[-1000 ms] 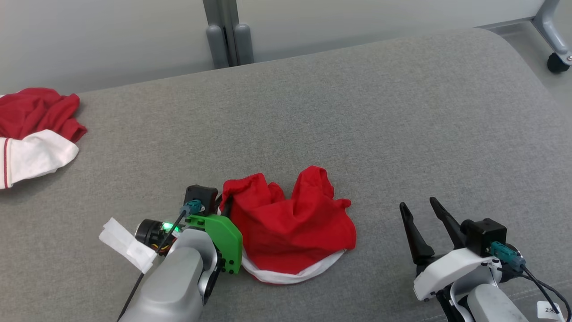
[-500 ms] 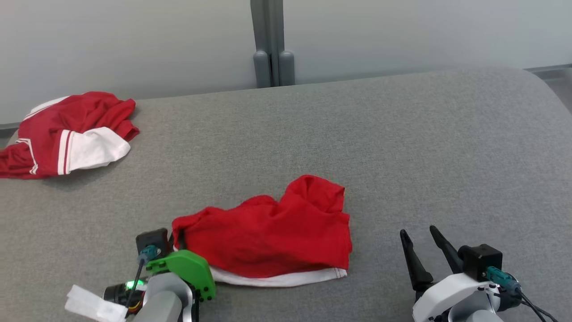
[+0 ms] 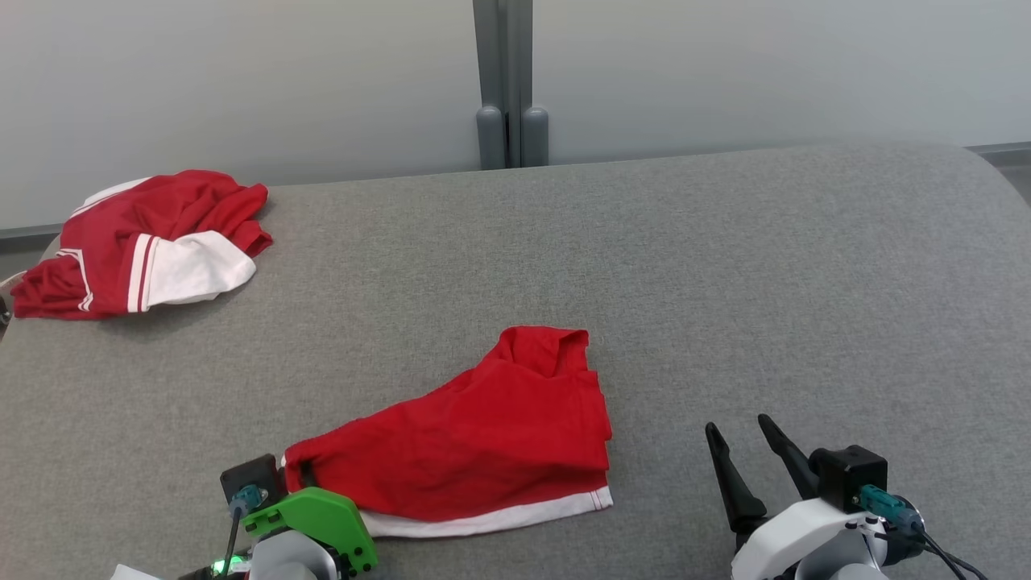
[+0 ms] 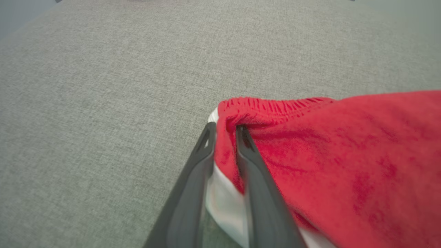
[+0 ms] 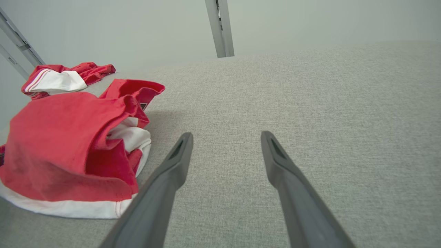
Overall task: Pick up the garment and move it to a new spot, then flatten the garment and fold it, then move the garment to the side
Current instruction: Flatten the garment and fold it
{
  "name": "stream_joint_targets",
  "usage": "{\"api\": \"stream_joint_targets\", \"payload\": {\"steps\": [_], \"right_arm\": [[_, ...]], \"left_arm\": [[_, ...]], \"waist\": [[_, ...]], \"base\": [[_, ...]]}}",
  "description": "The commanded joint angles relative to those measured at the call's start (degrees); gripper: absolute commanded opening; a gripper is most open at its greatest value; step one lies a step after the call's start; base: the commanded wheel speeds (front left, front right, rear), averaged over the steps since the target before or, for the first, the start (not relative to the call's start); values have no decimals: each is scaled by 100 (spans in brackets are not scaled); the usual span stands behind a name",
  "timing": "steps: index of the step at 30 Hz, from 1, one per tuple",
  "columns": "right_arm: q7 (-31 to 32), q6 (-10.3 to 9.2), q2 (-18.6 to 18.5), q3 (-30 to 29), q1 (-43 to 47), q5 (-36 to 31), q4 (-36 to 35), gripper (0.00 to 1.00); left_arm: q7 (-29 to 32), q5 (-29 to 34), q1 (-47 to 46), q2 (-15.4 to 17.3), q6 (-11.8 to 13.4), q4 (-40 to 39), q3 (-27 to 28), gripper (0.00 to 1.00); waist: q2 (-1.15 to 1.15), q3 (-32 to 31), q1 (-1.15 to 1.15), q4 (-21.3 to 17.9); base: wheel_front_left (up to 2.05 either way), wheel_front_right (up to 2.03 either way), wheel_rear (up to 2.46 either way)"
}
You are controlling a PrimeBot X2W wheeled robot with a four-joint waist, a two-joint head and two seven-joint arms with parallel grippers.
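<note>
Spread out now, the red garment (image 3: 483, 451) lies much flatter than a second ago, when it sat in a bunched heap; its left corner has been drawn out toward the near left, and the left gripper sits lower in the head view.

At the far left of the grey surface (image 3: 725, 266), near its back edge, lies a second red and white garment (image 3: 153, 242), crumpled and well apart from everything else. At the near left, the left gripper (image 4: 225, 132) is at the garment's left corner. Its two fingers stand close together with a fold of the gathered red waistband between them; whether they press on the cloth I cannot tell. The garment stretches from there toward the right across the near middle of the surface, with a white band along its near edge and one red corner standing up at the back. To its right, apart from the cloth, the right gripper (image 3: 734, 424) hovers with its fingers spread wide and nothing between them.
</note>
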Motion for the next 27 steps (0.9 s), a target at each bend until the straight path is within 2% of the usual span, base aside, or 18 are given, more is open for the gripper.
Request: {"api": "stream_joint_targets", "payload": {"steps": [1,3,4,5,6,7,17,27], "right_arm": [[1,-8,-1,16,7,3,13,100],[0,-8,-6,40,10,22,24,100],[-2,-8,-6,53,14,33,29,100],[-2,-8,-1,60,18,39,31,100],[-3,-8,2,68,18,48,38,100],[-4,-8,5,71,17,55,44,100],[-21,-8,51,204,71,94,119,100],[-35,-8,126,566,-32,194,304,100]], "left_arm": [[-30,-42,86,12,61,10,47,36],[-25,-37,96,4,72,-22,70,42],[-25,20,85,5,68,-137,96,51],[-26,90,73,25,78,-272,135,71],[-25,166,103,62,106,-450,203,96],[-19,225,166,81,110,-571,237,100],[-17,845,720,186,-56,-1781,599,100],[-18,980,1064,142,-221,-2020,638,100]], "waist": [[0,-1,0,-18],[0,-3,0,-32],[0,-5,0,-35],[0,-6,0,-36],[0,-10,0,-36],[0,-14,0,-36],[0,-97,0,77],[0,-128,0,355]], "base": [[0,0,0],[0,0,0],[0,0,0],[0,0,0],[0,0,0],[0,0,0],[0,0,0],[0,0,0]]}}
